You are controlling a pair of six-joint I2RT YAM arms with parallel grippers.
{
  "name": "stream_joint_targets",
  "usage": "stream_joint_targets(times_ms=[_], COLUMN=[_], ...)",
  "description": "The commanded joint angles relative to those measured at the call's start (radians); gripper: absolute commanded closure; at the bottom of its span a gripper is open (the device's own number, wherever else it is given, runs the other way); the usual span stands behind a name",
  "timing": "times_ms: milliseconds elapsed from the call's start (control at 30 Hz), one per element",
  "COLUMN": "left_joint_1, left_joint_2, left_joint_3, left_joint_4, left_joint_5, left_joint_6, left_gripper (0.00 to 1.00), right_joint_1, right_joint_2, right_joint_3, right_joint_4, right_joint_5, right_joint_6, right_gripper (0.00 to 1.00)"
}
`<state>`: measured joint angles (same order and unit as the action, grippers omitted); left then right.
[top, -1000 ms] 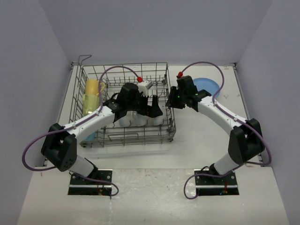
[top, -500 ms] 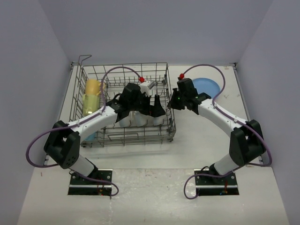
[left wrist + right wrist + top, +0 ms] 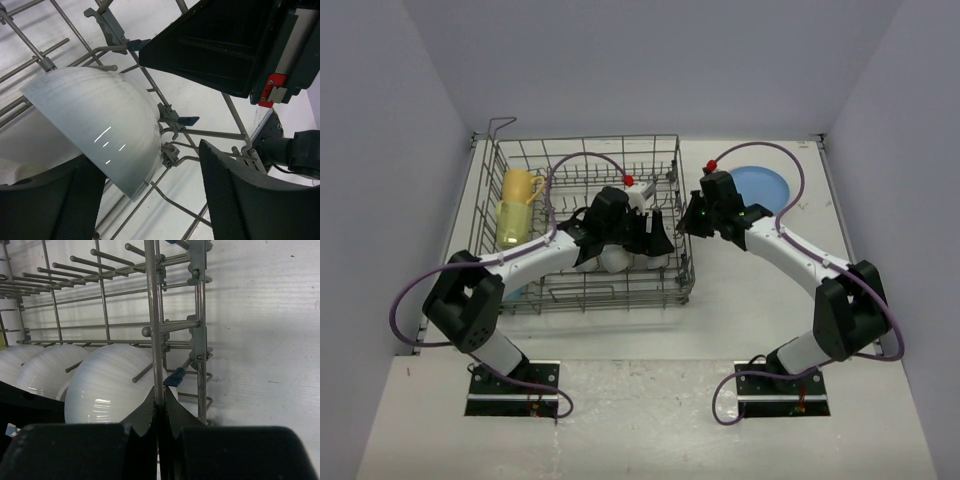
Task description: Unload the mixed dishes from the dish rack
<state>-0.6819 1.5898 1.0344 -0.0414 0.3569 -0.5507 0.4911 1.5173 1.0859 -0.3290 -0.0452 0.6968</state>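
yellow mug point(image 3: 518, 187): lies in the far-left end of the rack, handle pointing toward the middle, with a second yellowish cup just nearer than it.
dish rack point(image 3: 484, 205): grey wire basket on the left half of the table point(image 3: 740, 300).
white bowls point(image 3: 107, 390): three in a row, on edge among the tines at the rack's right end.
left gripper point(image 3: 150, 200): inside the rack, jaws spread wide, with one bowl lying between the fingers, not clamped.
right gripper point(image 3: 160, 412): outside the rack's right wall, jaws pinched shut on its top rim wire.
blue plate point(image 3: 765, 185): flat on the table right of the rack, partly hidden by the right arm.
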Motion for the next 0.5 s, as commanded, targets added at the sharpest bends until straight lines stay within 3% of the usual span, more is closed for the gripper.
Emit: stream_joint_targets(times_ms=[0,233,467], left_joint_1=[0.008,0.010,0.024], left_joint_2=[0.025,0.026,0.010], left_joint_3=[-0.040,-0.062,-0.077], left_joint_4=[0.015,0.083,0.106], left_joint_5=[-0.036,-0.033,-0.006], left_joint_6=[-0.028,-0.052,-0.063], left_gripper=[0.29,0.57,0.95], right_joint_1=[-0.008,-0.011,-0.013], right_joint_2=[-0.016,-0.023,-0.029], right_joint_3=[-0.029,-0.043,-0.067], right_joint_4=[-0.051,-0.054,-0.059], right_joint_5=[0.064,0.064,0.071], right_joint_6=[0.098,0.121,0.141], right_gripper=[1.00,1.00,1.00])
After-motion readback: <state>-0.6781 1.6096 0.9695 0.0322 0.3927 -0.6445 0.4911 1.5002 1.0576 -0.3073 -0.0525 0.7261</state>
